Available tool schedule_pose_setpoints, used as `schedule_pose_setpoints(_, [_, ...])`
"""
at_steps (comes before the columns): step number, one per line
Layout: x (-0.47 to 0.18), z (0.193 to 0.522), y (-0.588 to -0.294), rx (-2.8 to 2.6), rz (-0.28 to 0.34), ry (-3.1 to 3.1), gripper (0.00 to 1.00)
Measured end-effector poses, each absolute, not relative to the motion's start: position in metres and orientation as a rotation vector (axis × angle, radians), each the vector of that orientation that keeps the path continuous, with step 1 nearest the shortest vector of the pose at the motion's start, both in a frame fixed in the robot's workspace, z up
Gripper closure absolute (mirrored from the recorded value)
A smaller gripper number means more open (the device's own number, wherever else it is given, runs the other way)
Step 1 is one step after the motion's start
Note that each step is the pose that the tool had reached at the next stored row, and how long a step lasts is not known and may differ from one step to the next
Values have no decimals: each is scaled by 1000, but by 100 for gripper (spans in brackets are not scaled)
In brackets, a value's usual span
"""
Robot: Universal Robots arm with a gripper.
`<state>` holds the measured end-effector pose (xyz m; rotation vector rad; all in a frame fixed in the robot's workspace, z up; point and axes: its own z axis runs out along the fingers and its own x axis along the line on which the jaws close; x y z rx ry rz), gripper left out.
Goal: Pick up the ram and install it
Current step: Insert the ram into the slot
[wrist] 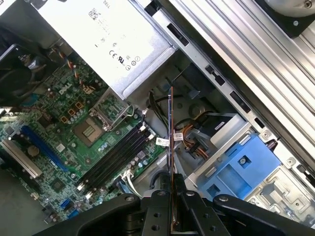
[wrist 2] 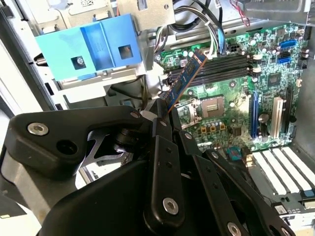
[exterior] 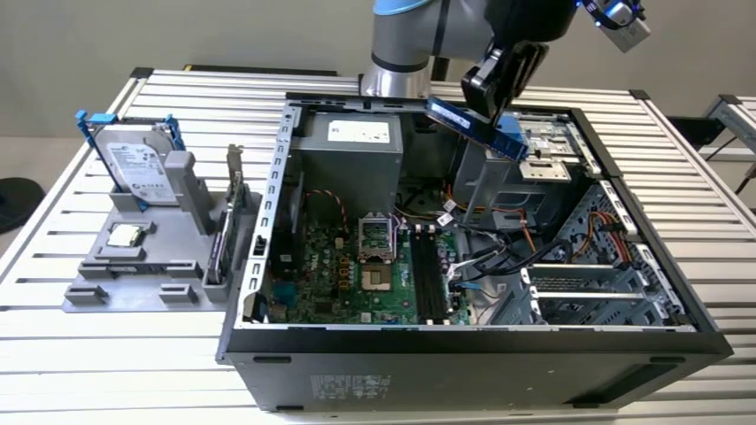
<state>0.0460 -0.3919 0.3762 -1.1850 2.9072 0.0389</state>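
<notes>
The ram [exterior: 475, 127], a narrow dark-blue stick with a pale label, hangs tilted in the air over the back half of the open computer case [exterior: 269, 266]. My gripper [exterior: 487, 106] is shut on its middle. In the second wrist view the ram [wrist 2: 184, 80] sticks out from the black fingers [wrist 2: 156, 123] toward the motherboard. In the first wrist view the ram [wrist: 171, 132] is seen edge-on, rising from the gripper [wrist: 172, 186]. The black memory slots [exterior: 428, 274] [wrist 2: 219, 68] [wrist: 115, 156] lie below and apart from the stick.
A grey holder [exterior: 130, 274] at the exterior view's left carries a silver hard drive with blue brackets [exterior: 136, 164] and a small square processor chip [exterior: 124, 235]. Inside the case are the power supply [exterior: 349, 150], loose cables [exterior: 473, 257] and a blue drive bracket [wrist 2: 88, 46] [wrist: 236, 169].
</notes>
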Motion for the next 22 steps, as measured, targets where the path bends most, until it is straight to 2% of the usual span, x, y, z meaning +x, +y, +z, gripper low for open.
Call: schedule_pose_setpoints(22, [46, 376, -393, -1017, 39, 2969, 100])
